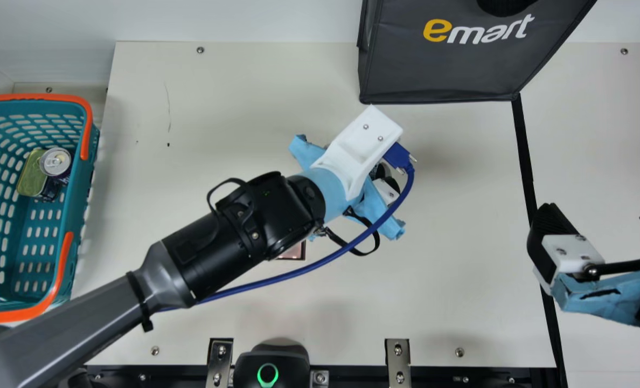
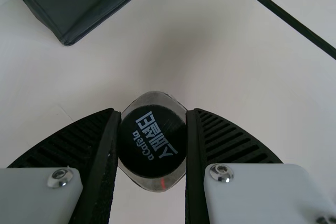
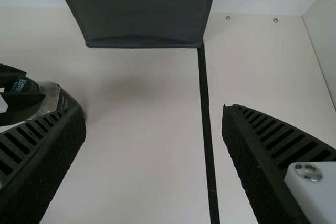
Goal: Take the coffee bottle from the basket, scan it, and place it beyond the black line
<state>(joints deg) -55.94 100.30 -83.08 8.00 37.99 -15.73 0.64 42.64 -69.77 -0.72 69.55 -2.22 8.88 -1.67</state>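
In the main view, my left gripper [image 1: 385, 189] is at mid-table, partly hidden beneath its own arm; my right gripper [image 1: 603, 213] stands open over the black line [image 1: 525, 161] and the area to its right. The left wrist view has my left gripper [image 2: 153, 129] shut on the coffee bottle [image 2: 152, 148], its black cap facing the camera and a small red mark near its edge. Between the spread fingers of my right gripper [image 3: 155, 111] in the right wrist view runs the black line [image 3: 206, 108]; the coffee bottle [image 3: 54, 98] appears at left, on the bag side of it.
A teal basket [image 1: 75, 215] with orange handles holds a can [image 1: 56, 161] and a green-topped tin [image 1: 32, 175] at the left. A dark bag [image 1: 438, 70] stands at the back. By the front edge is a black device with a green ring [image 1: 268, 358], between metal brackets.
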